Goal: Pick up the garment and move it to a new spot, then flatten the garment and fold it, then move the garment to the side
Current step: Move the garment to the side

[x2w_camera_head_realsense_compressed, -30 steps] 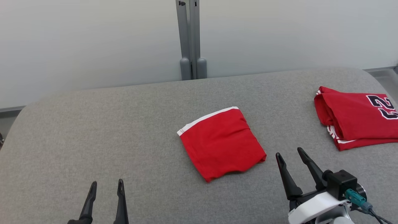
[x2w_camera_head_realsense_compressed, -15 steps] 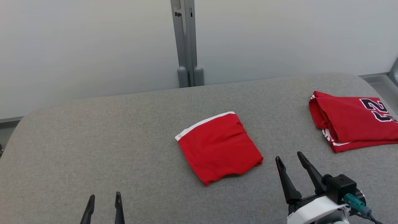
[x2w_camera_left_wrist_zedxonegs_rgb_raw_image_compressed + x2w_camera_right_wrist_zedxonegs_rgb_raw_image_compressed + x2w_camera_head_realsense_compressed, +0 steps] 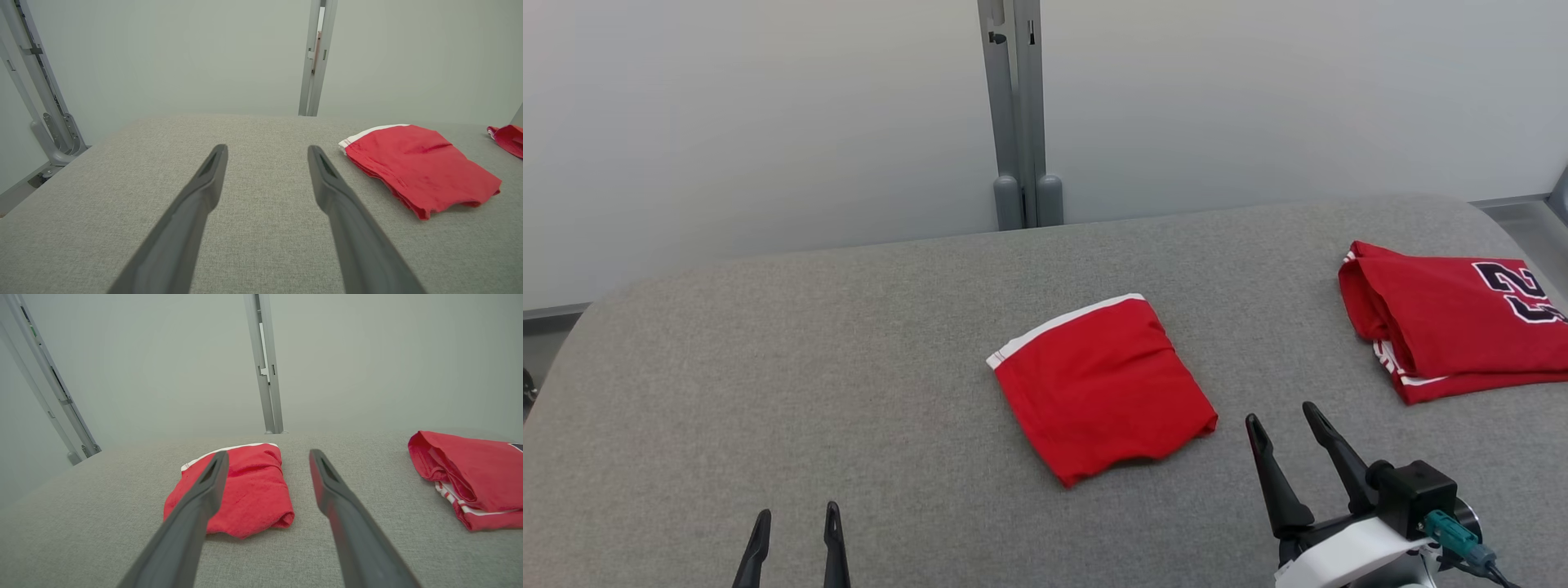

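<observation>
The garment is a red piece with a white band along one edge. It lies folded into a small square in the middle of the grey padded table. My left gripper hovers open near the table's front edge, well left of the garment, with nothing between its fingers. In the left wrist view the left gripper points at bare table, with the garment to its right. My right gripper is open just right of the garment's near corner. The right wrist view shows the right gripper empty, with the garment behind its left finger.
A second folded red garment with dark numerals lies at the table's right end, and its folds show in the right wrist view. A grey metal post stands against the pale wall behind the table's far edge.
The head camera has tilted, so the whole picture has slid down a little. My left gripper has hardly moved. Both garments lie as before.
</observation>
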You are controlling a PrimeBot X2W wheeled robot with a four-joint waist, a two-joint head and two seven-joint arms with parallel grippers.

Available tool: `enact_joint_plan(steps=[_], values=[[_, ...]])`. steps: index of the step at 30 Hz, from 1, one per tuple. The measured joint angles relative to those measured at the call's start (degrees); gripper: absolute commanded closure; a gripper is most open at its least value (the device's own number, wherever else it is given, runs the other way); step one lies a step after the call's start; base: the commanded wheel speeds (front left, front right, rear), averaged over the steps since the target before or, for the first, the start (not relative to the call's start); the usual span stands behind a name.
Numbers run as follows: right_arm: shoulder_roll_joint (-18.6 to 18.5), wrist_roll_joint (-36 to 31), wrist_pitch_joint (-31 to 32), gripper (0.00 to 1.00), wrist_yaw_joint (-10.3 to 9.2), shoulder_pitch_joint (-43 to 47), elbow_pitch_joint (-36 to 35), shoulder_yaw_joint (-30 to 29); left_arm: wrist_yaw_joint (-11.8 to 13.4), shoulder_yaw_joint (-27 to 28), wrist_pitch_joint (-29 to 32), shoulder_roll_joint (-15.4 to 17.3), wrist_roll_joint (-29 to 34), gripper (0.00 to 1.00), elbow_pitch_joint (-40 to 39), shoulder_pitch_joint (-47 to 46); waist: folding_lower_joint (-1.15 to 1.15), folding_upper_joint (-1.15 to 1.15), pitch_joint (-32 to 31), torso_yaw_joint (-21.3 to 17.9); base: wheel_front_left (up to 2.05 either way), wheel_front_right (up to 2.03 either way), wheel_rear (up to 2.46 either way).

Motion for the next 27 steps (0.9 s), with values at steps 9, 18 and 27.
enact_joint_plan(steps=[9,18,27], values=[[-0.1,0.2,0.0,0.00,0.00,0.1,0.3,0.7,0.3,0.0,0.0,0.0,-0.1,0.00,-0.1,0.0,0.00,0.00,-0.1,0.0,0.00,0.00,0.00],[-0.5,1.5,0.0,0.00,0.00,0.4,1.0,1.6,0.3,-0.3,0.0,0.0,-0.1,0.00,-0.1,0.0,0.00,0.00,-0.3,0.0,0.00,0.00,0.00],[-0.6,1.6,0.0,0.00,0.00,0.2,1.5,2.4,0.1,-0.5,0.0,0.0,0.1,0.00,-0.3,-0.2,0.00,0.00,0.5,0.3,0.00,0.00,0.00]])
